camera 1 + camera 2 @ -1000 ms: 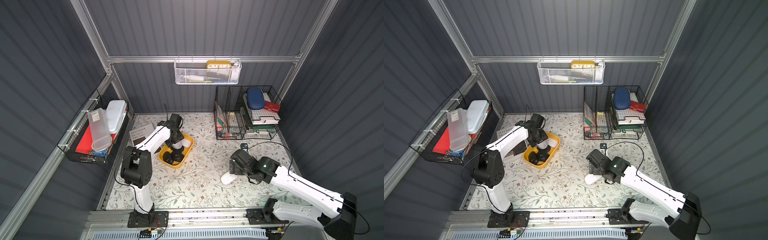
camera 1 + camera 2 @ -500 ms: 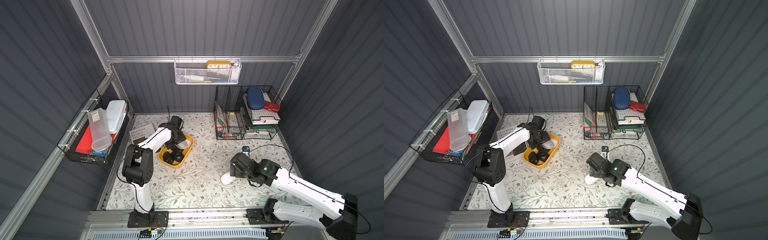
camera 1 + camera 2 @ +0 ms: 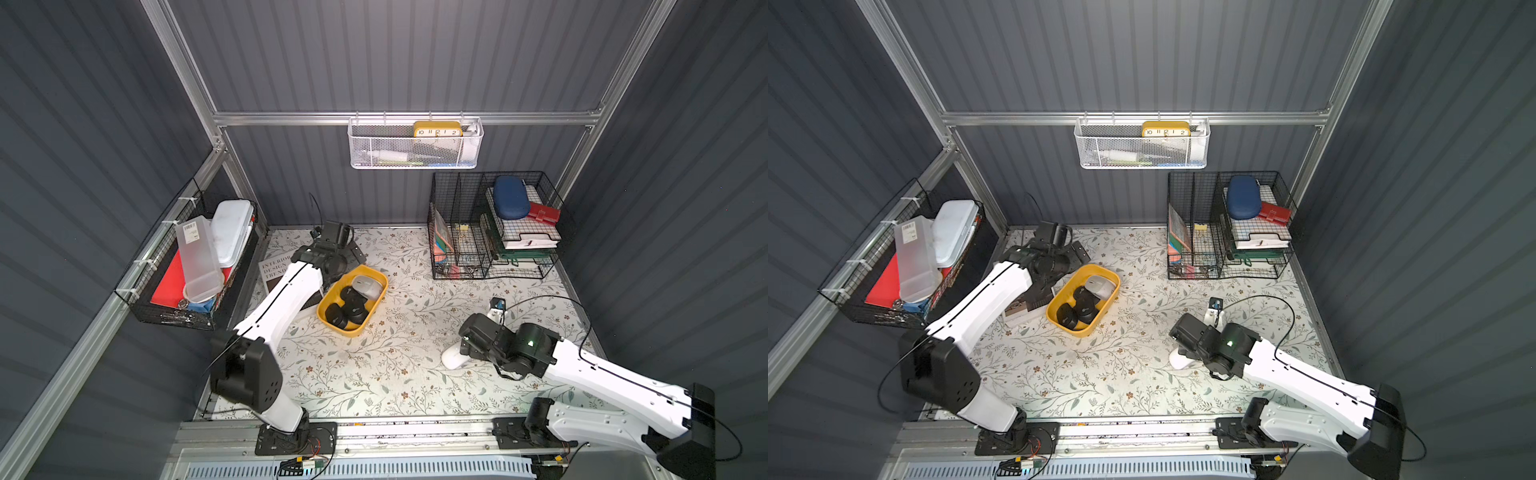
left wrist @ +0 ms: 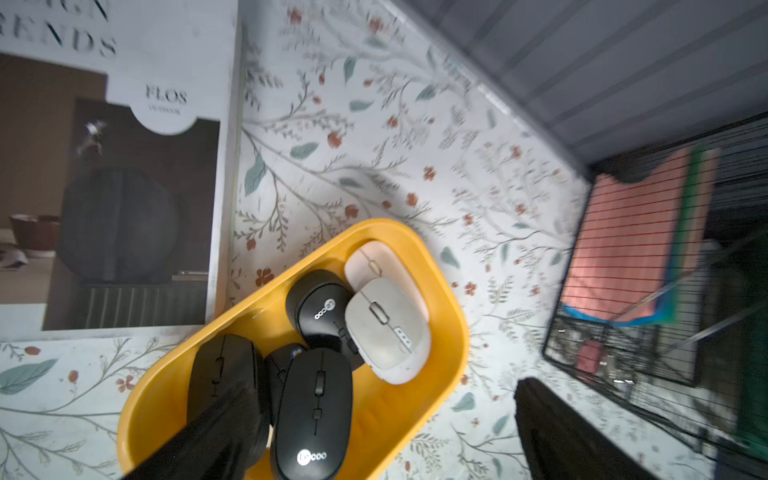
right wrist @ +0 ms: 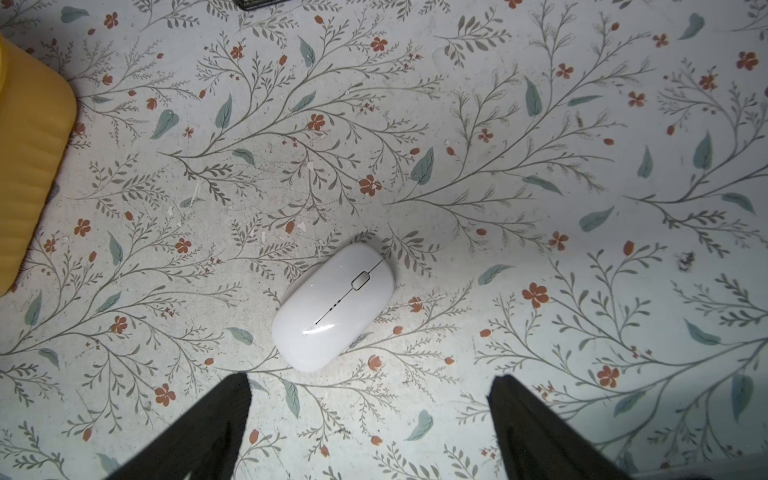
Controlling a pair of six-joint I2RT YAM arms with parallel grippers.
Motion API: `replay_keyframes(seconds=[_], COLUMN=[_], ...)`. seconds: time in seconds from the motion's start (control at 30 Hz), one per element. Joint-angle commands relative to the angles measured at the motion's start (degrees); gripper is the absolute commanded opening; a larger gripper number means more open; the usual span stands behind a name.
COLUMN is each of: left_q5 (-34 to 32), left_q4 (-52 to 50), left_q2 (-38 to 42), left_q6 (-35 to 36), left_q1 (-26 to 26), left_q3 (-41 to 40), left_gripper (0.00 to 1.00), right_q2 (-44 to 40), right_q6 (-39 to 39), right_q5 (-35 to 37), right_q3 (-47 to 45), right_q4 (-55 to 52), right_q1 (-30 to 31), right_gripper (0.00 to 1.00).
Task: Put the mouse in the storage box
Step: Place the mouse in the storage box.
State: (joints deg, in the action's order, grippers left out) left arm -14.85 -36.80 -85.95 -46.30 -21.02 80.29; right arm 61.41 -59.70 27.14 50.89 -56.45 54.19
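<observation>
Right wrist view: right gripper (image 5: 372, 379) poised over white mouse (image 5: 332, 305), jaws apart. Left wrist view shows left gripper (image 4: 380, 388) spread above storage box (image 4: 451, 332).

You see a glossy white mouse (image 5: 334, 305) on a table cover (image 5: 540, 166) printed with grey-green leafy sprigs and small rust-red flowers on off-white. Your storage box (image 4: 415, 399) is yellow; in it lie black mice (image 4: 316, 411), a grey mouse (image 4: 384, 332) and a pale pinkish mouse (image 4: 374, 259). The fingers (image 5: 199, 436) of your right gripper (image 5: 370, 377) are black. The magazine (image 4: 124, 208) is white around a dark brown photo. The mesh basket (image 3: 382, 153) is white, its clock (image 3: 436, 124) yellow.
</observation>
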Motion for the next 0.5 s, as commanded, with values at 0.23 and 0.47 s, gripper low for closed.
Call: replay_keyframes(seconds=[0.23,0.47], left_q5=[-2.47,-2.43], left_q4=[8.29,6.91], left_q2=[22.04,21.67], left_q6=[-0.41,-0.73], left_q1=[0.26,0.26], left_q3=[-14.86,-16.04], left_gripper=[0.99,0.99], right_q2=[7.67,16.02], right_q6=[-11.15,-18.09], right_q5=[-3.99,-7.00], right_q3=[-2.91,-3.42], right_q4=[6.08,10.84], right_q1=[1.53,1.53], right_gripper=[0.94,0.94])
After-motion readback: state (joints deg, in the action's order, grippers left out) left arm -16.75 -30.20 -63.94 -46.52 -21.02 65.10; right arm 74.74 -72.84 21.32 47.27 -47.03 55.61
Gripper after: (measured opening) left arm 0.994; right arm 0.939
